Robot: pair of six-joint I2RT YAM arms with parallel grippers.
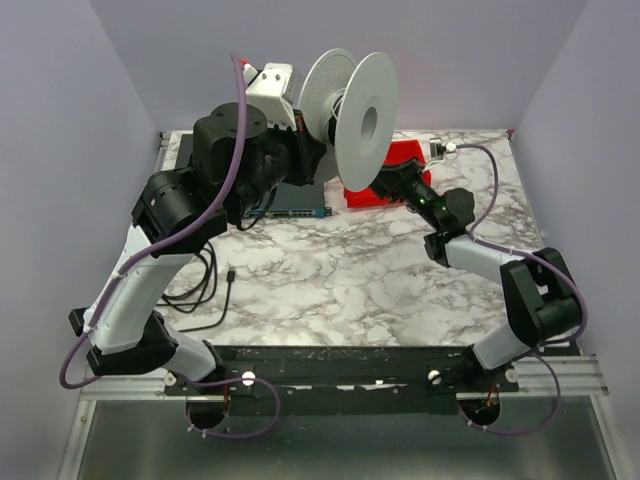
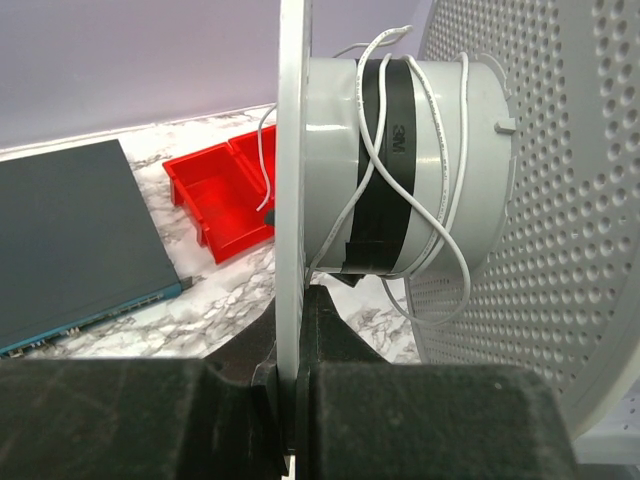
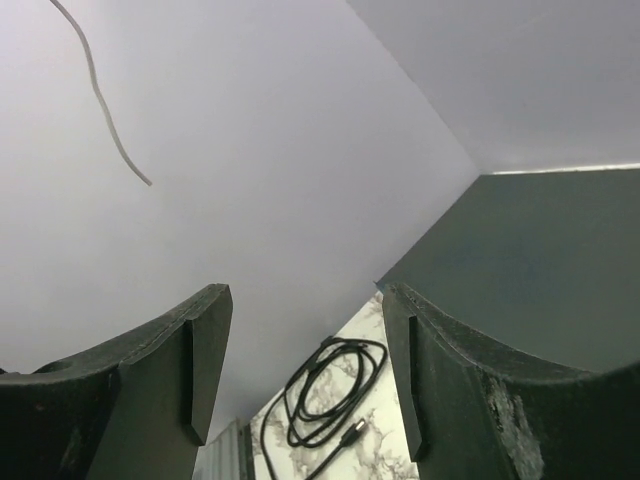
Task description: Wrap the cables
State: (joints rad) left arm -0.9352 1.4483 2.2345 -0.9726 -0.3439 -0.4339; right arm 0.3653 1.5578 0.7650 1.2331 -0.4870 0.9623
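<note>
My left gripper (image 1: 300, 140) holds a white spool (image 1: 365, 120) up in the air at the back of the table. In the left wrist view the left gripper (image 2: 293, 330) is shut on the edge of the spool's plain flange (image 2: 293, 120). The thin white cable (image 2: 440, 200) lies in loose crossing loops round the grey hub (image 2: 335, 130) and its black tape band. One loop sags below the hub. My right gripper (image 1: 385, 180) sits under the spool by the red bin. It stands open (image 3: 300, 310) with nothing between its fingers. A loose cable end (image 3: 100, 100) hangs above its left finger.
A red bin (image 1: 400, 165) stands at the back behind the right gripper. A dark flat box with a blue edge (image 1: 295, 198) lies under the left arm. A coiled black cord (image 1: 200, 280) rests on the marble table (image 1: 350, 280) at the left.
</note>
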